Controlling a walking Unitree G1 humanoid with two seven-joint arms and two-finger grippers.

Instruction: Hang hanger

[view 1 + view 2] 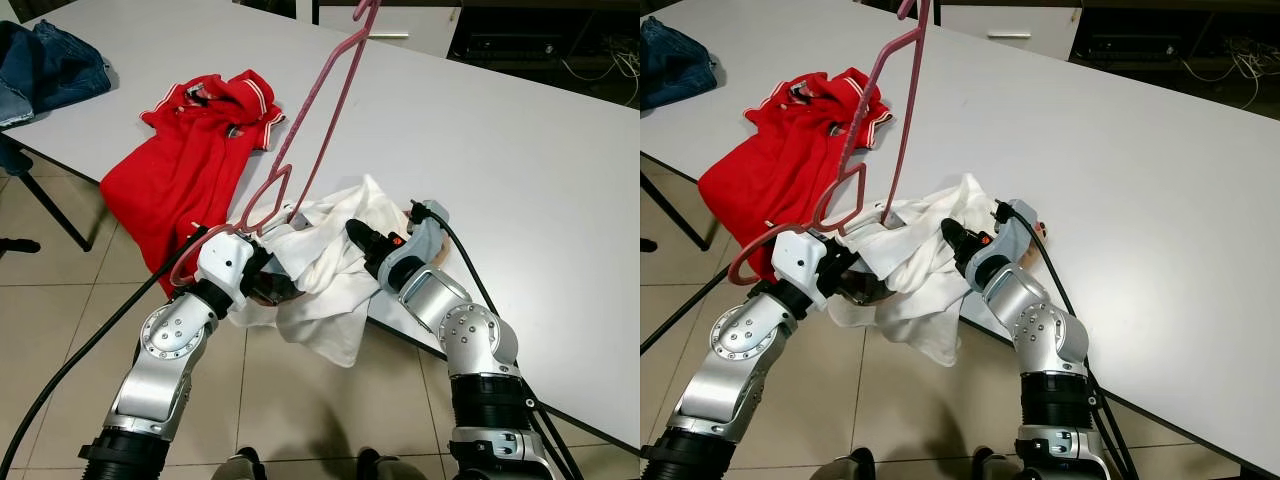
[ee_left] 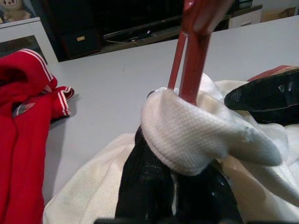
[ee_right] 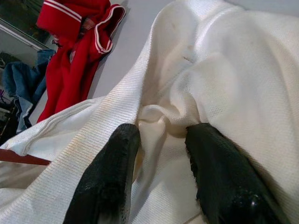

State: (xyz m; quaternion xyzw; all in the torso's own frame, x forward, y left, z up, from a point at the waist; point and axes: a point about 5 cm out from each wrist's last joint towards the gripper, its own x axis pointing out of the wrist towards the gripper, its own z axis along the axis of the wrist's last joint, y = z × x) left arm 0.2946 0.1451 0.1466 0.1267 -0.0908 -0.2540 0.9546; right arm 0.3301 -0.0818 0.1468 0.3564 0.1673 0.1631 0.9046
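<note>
A pink-red hanger [image 1: 320,95] slants up over the grey table [image 1: 520,160], its lower end going into the collar of a white shirt [image 1: 335,275]. The shirt lies bunched at the table's front edge and partly hangs off it. My left gripper [image 1: 262,275] is shut on the hanger's rods [image 2: 187,56], where the white collar [image 2: 187,126] wraps round them. My right gripper [image 3: 161,135] comes in from the right and is open at the white shirt, close beside the left one.
A red polo shirt [image 1: 190,150] lies spread on the table to the left, hanging over the edge. Blue jeans [image 1: 45,65] lie at the far left corner. A black cable [image 1: 80,350] trails over the tiled floor beside my left arm. Low cabinets [image 1: 420,25] stand behind the table.
</note>
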